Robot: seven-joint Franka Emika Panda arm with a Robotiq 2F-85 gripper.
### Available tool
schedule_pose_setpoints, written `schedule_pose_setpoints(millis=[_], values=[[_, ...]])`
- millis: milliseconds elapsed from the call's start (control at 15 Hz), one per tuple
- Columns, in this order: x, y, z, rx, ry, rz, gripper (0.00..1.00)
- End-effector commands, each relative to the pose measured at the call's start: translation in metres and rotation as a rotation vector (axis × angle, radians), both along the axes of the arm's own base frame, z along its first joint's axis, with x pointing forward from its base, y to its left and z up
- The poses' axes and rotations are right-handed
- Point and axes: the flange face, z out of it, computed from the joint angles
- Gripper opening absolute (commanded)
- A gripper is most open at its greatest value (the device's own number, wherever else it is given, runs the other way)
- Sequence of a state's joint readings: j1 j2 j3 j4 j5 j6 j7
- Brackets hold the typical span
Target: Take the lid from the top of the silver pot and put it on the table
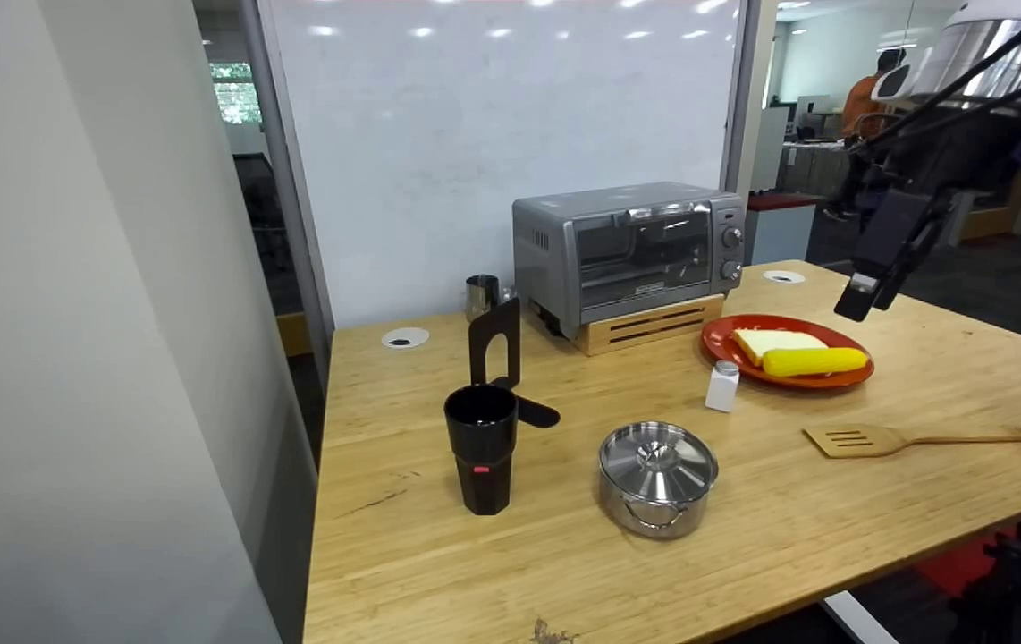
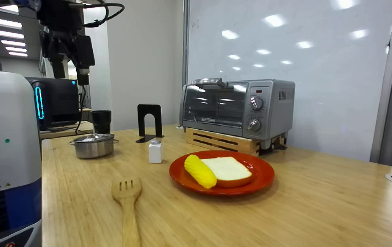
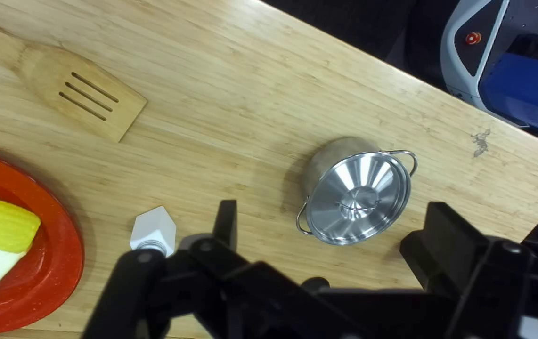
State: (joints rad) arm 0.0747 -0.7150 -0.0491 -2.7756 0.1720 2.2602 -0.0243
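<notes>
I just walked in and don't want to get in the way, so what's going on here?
A robot arm is meant to take the lid off the pot and put it on the table. At this moment nothing is held: the jaws hang open and empty above the tabletop, and the lid sits on the pot. A black cup stands near the pot, and a red plate with bread is also out.
</notes>
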Motion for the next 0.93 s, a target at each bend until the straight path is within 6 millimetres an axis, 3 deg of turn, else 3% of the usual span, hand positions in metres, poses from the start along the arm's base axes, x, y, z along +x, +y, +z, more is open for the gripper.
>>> schedule_pose_setpoints(millis=[0,400,600,867], values=[[0.0,0.0,0.001,0.0,0.001,0.0,1.0],[0.0,0.0,0.001,0.0,0.001,0.0,1.0],[0.028,-0.02,0.006,0.009,-0.007,0.017,1.0],[0.047,-0.004,-0.001,-0.01,0.05,0.135,1.0]])
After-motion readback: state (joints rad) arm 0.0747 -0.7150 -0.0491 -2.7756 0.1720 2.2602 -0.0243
